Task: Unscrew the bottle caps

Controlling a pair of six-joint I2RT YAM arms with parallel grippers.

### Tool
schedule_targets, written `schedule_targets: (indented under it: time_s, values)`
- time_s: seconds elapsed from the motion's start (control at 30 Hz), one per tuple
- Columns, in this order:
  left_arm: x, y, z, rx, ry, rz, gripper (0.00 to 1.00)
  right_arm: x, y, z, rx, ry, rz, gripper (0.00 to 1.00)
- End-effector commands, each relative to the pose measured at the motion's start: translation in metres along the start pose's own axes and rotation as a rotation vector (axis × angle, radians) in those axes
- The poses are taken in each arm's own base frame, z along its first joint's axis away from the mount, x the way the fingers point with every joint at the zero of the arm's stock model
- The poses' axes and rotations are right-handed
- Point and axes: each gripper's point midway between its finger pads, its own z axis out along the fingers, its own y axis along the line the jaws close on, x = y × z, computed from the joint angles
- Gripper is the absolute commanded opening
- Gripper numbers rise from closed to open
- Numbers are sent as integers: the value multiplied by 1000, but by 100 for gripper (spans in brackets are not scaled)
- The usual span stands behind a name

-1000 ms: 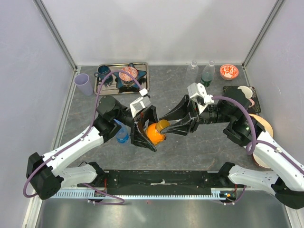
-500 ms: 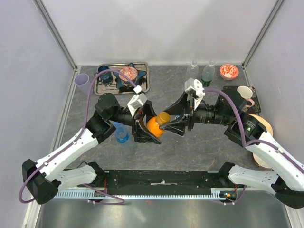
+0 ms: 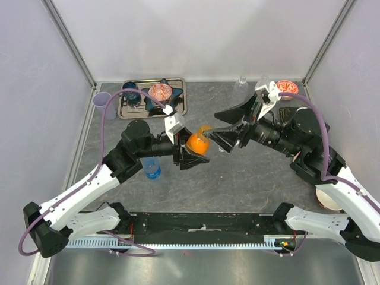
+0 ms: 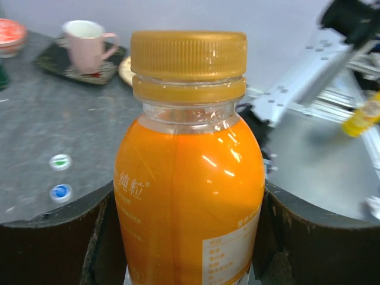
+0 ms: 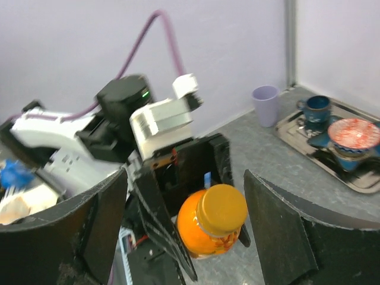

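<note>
Our left gripper [image 3: 191, 152] is closed around the orange bottle [image 4: 189, 196]. The right gripper [image 3: 214, 123] is wide open and holds nothing, its jaws close to the orange cap [image 4: 188, 54], which is still screwed on. A green cap [image 4: 60, 161] and a blue cap [image 4: 60, 192] lie loose on the table [image 3: 237, 172]. We judge that about half of the task remains.

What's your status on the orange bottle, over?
Left gripper shut on orange bottle. Right gripper open, short of the orange cap, no contact. Cap on the neck, nothing between it and the right fingers.
</note>
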Motion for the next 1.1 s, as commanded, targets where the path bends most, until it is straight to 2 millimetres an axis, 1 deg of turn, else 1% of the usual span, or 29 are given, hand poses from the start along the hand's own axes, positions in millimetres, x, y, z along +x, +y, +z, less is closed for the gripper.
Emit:
schedule_targets:
  time_s: [0.0,0.03,0.07,0.13,0.17,0.27,0.3,0.37,0.5,0.93,1.07]
  values:
    - [-24,37,-5,-306,-65,183,19,-31,-38,-1,260,-135,134,84]
    - [-26,42,-6,-347,-67,217,21,-25,-45,4,288,-121,156,84]
    - [-29,48,-7,-420,-75,231,21,-24,-53,4,331,-125,174,84]
    - [-25,57,-9,-491,-44,260,21,-13,-61,11,365,-100,222,83]
    - [-26,64,-13,-560,-46,266,21,-10,-62,13,369,-93,233,83]
    - [-26,74,-18,-662,-40,285,21,-1,-70,20,396,-78,271,82]
    - [-27,76,-19,-684,-41,289,21,3,-74,23,416,-69,280,81]
    - [-26,80,-22,-724,-39,297,21,6,-76,26,420,-60,288,80]
    - [-27,80,-22,-742,-46,308,21,18,-81,33,434,-28,302,79]
    - [-23,78,-18,-749,-29,329,21,40,-87,49,432,27,329,77]
    - [-23,78,-20,-755,-29,329,21,44,-86,51,427,38,331,71]
